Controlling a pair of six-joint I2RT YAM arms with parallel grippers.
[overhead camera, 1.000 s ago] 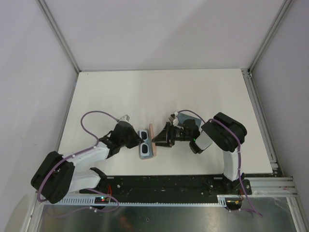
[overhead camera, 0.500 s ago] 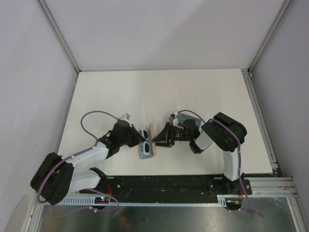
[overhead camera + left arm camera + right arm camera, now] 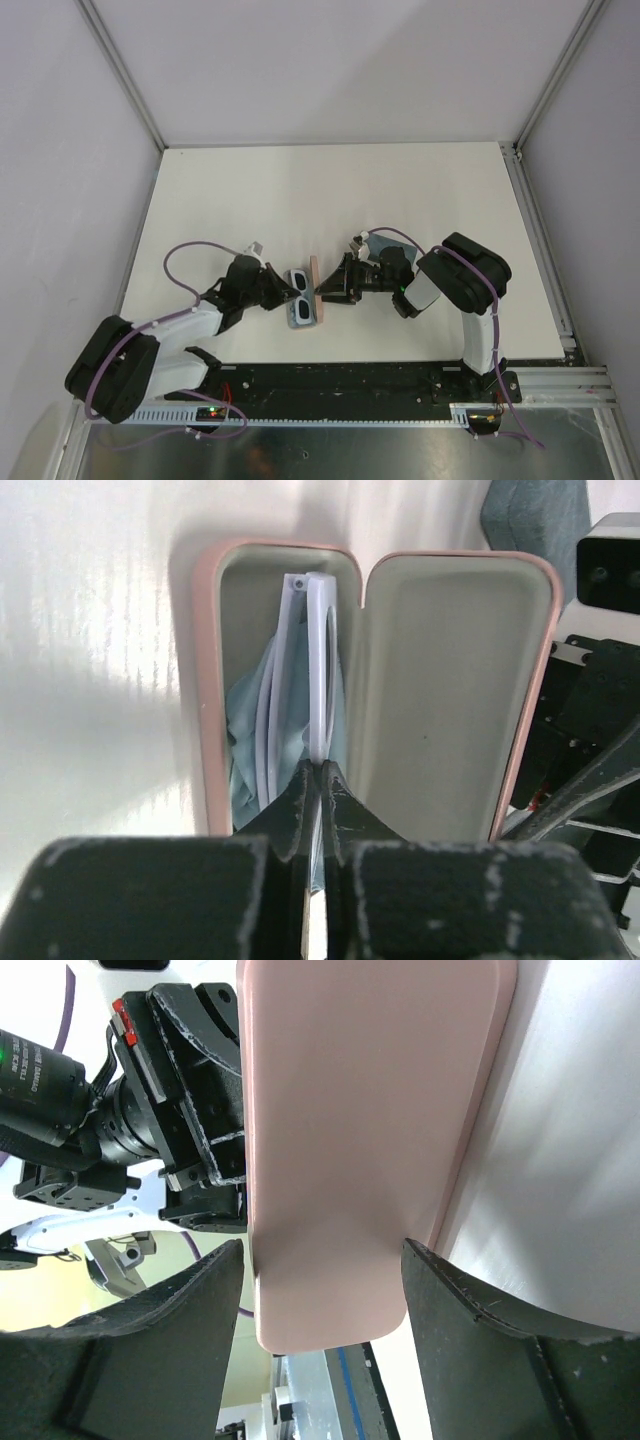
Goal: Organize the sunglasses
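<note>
Sunglasses [image 3: 320, 660] lie lengthwise in the open pink case [image 3: 205, 700] with a blue cloth [image 3: 245, 750], left gripper [image 3: 320, 772] pinching them, right gripper [image 3: 322, 1247] spread.

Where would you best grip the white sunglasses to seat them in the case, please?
Pinch the sunglasses at the frame's middle, across their thin folded thickness, coming in from the left across the open case, as the left gripper does. They sit edge-on over the cloth in the narrow half beside the lid, leaving little side room.

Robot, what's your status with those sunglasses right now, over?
Left gripper shut on white sunglasses, inside open pink case against blue cloth. Right gripper straddles lid, grip unclear. Nothing blocking.
</note>
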